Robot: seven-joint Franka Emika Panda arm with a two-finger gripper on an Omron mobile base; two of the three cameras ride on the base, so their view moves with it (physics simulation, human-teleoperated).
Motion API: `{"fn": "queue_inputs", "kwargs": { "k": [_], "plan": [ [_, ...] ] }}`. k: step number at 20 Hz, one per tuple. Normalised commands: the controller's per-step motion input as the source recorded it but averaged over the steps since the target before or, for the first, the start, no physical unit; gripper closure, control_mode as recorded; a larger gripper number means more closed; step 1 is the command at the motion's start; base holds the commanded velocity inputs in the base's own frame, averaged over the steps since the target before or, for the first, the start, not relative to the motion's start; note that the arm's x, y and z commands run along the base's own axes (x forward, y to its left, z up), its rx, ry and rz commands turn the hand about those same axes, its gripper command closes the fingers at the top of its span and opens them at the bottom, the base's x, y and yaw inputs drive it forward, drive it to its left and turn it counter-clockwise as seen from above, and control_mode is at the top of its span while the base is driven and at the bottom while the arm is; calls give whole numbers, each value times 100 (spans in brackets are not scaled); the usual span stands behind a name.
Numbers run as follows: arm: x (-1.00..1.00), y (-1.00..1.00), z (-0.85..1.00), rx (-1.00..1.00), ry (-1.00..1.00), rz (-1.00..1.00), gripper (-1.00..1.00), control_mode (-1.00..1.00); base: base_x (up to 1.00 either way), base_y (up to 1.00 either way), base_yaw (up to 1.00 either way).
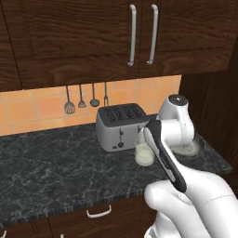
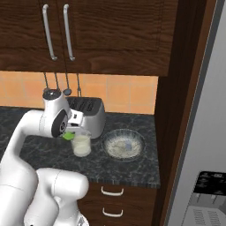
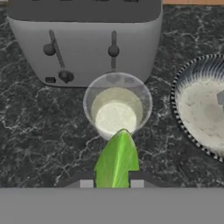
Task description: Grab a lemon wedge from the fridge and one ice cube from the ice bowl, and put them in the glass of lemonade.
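Observation:
My gripper (image 3: 111, 181) is shut on the lemon wedge (image 3: 117, 159), a bright green wedge whose tip points out between the fingertips. The wedge hangs just above the near rim of the glass of lemonade (image 3: 89, 105), which stands in front of the toaster. From the right base view the gripper (image 2: 70, 132) holds the lemon wedge (image 2: 67, 136) at the left rim of the glass of lemonade (image 2: 82, 145). The ice bowl (image 2: 108, 148) sits to the right of the glass, with a small pale ice cube (image 2: 128, 145) inside. The grey fridge (image 2: 207, 132) stands at far right. In the left base view my arm hides the hand.
A silver four-slot toaster (image 1: 121, 125) stands behind the glass (image 1: 144, 155). Utensils (image 1: 81, 100) hang on the orange tiled wall. Dark wooden cabinets (image 1: 93, 37) hang overhead. The black marble counter (image 1: 56, 167) stretches left, and its front edge lies close to the glass and the ice bowl (image 3: 183, 127).

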Motion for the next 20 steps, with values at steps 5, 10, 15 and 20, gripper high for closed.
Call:
{"fn": "queue_inputs", "kwargs": {
  "k": [5, 10, 15, 20],
  "plan": [
    [63, 13, 0, 0, -1, -3, 100, -100, 0, 0, 0],
    [14, 5, -7, 0, -1, 0, 100, -100, 0, 0, 0],
    [11, 0, -43, 0, -1, 0, 100, -100, 0, 0, 0],
    [28, 0, -22, 0, -6, 0, 100, -100, 0, 0, 0]
  ]
}}
